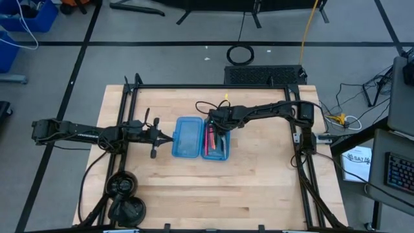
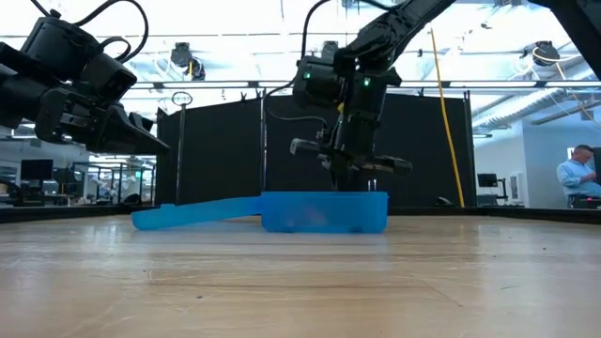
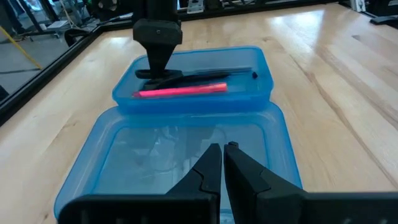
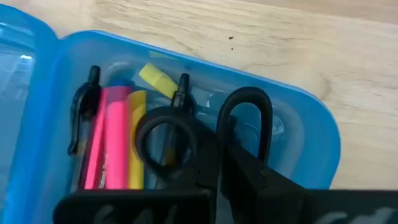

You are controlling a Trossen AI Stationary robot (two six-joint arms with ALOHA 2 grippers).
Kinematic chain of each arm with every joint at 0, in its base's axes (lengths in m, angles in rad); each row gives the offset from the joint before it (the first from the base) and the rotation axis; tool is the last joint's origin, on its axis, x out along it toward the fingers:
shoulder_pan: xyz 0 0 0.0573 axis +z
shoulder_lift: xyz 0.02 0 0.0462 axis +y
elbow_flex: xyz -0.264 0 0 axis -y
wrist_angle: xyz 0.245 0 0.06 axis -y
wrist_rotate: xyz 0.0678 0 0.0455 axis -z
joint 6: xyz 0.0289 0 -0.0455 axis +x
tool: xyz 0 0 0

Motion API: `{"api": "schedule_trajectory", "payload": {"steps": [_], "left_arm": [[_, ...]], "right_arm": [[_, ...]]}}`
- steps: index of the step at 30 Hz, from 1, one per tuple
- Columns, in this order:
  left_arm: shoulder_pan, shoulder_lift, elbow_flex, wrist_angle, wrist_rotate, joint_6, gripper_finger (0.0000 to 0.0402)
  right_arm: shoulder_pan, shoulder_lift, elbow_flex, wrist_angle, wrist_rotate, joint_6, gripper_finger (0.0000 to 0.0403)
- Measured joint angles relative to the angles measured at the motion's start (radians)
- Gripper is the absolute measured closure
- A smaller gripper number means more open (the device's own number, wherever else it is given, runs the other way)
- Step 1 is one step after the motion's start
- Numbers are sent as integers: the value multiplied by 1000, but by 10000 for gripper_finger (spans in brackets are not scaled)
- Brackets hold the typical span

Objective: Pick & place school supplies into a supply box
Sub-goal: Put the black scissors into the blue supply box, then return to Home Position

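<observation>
Now you see the right gripper clamped on the scissors inside the pencil case, beside the pink pen; your left gripper hovers closed over the lid

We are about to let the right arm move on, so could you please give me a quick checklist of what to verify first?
1. Supply box lies open, lid flat: ok.
2. Pink pen and yellow pen inside the deep half: ok.
3. Scissors inside the box, handles showing: ok.
4. Right pincer let go of the scissors: not ok, shut at the handles.
5. Left pincer shut, waiting over the lid: ok.
6. Supplies left on the table: none seen, ok.
</observation>
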Motion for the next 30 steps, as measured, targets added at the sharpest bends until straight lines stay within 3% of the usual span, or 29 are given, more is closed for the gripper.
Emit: {"api": "schedule_trajectory", "payload": {"steps": [8, 20, 30], "left_arm": [[0, 0, 0, -4, 1, -2, 378], [0, 0, 0, -10, 2, -10, 378], [0, 0, 0, -9, 2, 4, 378]], "right_arm": [[0, -5, 0, 10, -2, -62, 386], [0, -14, -1, 26, -2, -85, 307], [0, -106, -1, 27, 1, -259, 267]]}}
